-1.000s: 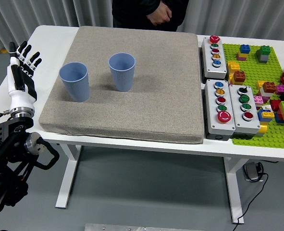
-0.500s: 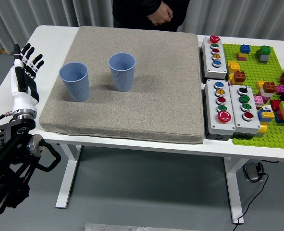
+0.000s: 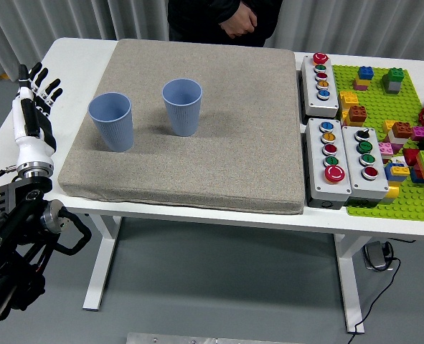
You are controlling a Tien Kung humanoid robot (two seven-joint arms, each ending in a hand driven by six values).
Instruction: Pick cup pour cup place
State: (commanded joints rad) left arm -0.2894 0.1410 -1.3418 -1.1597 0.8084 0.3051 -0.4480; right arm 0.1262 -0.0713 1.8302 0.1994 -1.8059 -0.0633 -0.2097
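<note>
Two light-blue ribbed plastic cups are sitting upright on the big beige fabric mat, which is lying on the white table: the left cup is near the mat's left edge and the right cup is just beside it, a bit farther back, not touching. The robot's left hand is hovering off the mat's left edge, fingers spread and pointing up, holding nothing. A person in dark clothing is standing behind the mat's far edge with hands clasped.
</note>
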